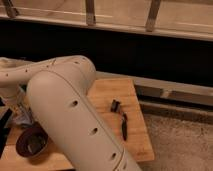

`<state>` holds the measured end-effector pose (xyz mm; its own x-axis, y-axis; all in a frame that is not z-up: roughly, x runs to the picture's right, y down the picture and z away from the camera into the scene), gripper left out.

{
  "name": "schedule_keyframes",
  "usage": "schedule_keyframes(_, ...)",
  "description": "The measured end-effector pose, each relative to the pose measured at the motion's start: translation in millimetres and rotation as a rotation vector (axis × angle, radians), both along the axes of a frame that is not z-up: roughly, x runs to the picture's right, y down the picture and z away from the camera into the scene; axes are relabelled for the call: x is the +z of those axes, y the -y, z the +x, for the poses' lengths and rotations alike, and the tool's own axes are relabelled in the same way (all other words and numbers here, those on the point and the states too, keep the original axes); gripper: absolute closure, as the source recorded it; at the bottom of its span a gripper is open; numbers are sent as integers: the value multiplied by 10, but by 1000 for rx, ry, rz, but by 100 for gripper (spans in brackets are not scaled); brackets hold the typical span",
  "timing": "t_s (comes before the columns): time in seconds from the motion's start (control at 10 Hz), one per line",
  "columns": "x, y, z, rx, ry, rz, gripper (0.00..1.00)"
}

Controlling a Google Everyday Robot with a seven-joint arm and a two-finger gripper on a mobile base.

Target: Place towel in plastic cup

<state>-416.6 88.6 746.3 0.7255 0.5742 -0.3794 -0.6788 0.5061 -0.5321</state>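
Gripper (14, 111) position: far left, behind my arm (70, 115); finger state cannot be determined. Pale towel (22, 120) sits directly at it. Round dark cup (32, 142) lies just below-right. Black tool (122, 122) lies well right.

bowl (33, 143): 1 | black tool (121, 121): 1 | wooden table (140, 140): 1 | claw (15, 111): 1, far left

Crumpled pale towel (22, 119) hangs by the gripper (15, 107), at the table's left edge.
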Motion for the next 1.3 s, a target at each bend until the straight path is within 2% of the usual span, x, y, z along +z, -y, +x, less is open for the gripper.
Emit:
schedule_keyframes(0.4,-102,157,97,47,5,38,32)
schedule_keyframes(0.7,-256,569,439,162,-25,108,32)
schedule_keyframes(1.0,-241,889,1087,308,-109,150,32)
schedule_keyframes(1.2,-198,954,1628,421,-194,149,32)
schedule_keyframes(1.3,-178,951,1953,501,-253,137,32)
